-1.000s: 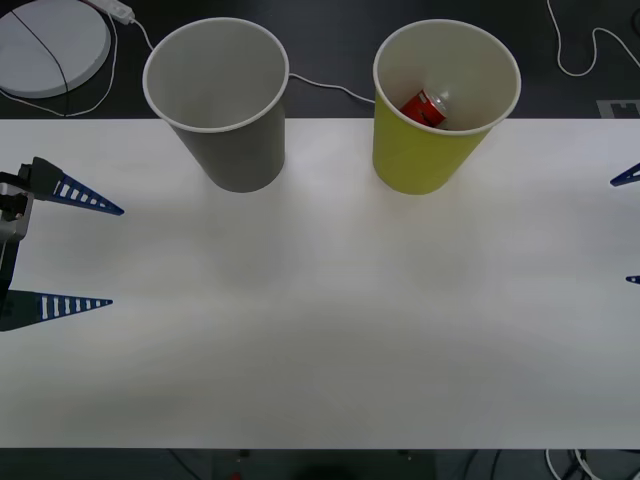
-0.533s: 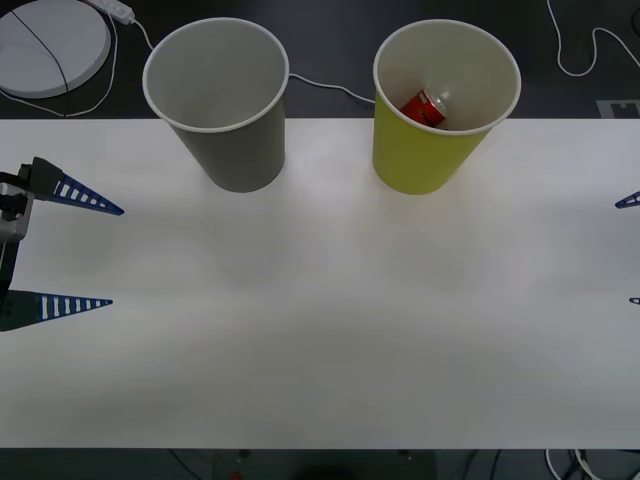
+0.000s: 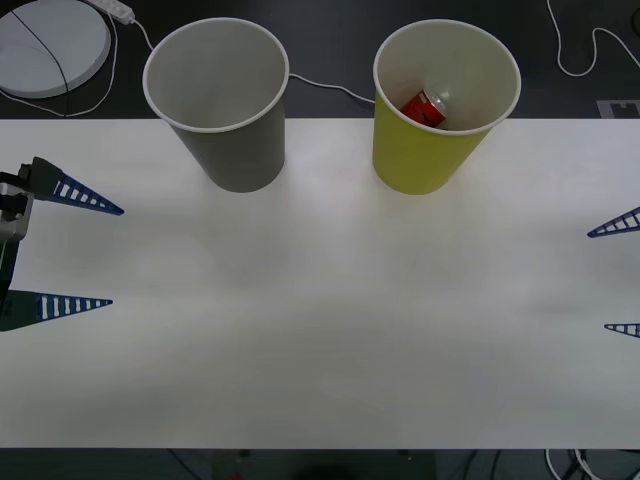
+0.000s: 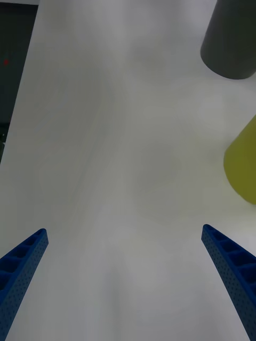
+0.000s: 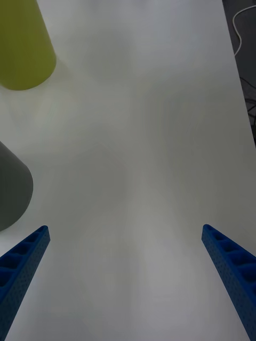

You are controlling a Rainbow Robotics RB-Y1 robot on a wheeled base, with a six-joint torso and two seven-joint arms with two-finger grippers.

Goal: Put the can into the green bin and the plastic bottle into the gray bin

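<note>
The gray bin (image 3: 220,105) and green bin (image 3: 440,105) stood at 11 and 1 o'clock, a passable gap between them; the white worktop (image 3: 320,320) lay open from 3 through 9 o'clock.

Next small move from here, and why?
Probably hold both arms and look for the bottle. The can already lies inside the green bin, while the gray bin holds nothing visible. The left gripper and right gripper sit open at the white table sides, holding nothing.
</note>
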